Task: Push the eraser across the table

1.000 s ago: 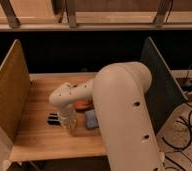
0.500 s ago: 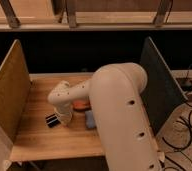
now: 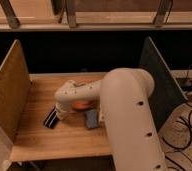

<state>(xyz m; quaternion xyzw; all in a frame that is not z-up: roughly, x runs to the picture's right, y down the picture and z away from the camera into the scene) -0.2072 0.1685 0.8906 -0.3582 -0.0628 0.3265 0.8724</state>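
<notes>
Evidently the eraser (image 3: 51,118) lay a little more tilted than half a second before, so the push was judged to be under way. It lay tilted, left of centre, with the gripper (image 3: 60,113) pressed just beside its right end; whether the gripper was apart or together could not be told. Open planks remained toward the left panel (image 3: 8,95). A blue-grey block (image 3: 91,119) sat to the right.
</notes>
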